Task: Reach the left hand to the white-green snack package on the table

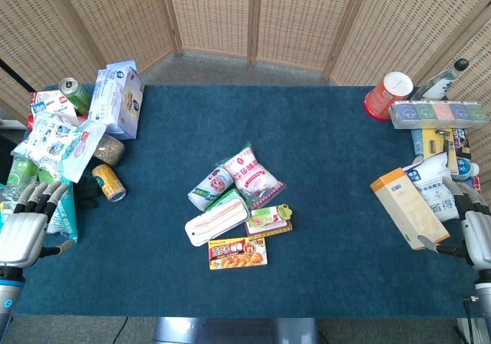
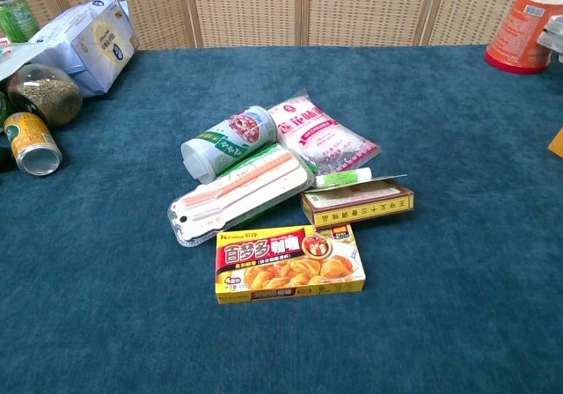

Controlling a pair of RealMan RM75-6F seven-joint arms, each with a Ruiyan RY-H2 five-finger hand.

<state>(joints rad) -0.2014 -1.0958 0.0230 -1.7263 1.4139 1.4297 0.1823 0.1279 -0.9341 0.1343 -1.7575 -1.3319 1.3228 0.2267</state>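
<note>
- Left hand (image 1: 23,233) hovers at the table's (image 1: 345,167) left edge, fingers apart, holding nothing
- White-green snack package (image 1: 217,216) lies mid-table, touching a yellow curry box (image 1: 238,253), well apart from that hand
- Right hand (image 1: 477,240) at the right edge; finger state unclear

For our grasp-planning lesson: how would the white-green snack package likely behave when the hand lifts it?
The white-green snack package looks flat, thin and rigid, so probably light and stiff. Its glossy wrapper may slip. It leans on a neighbouring tub, so it might shift.
</note>
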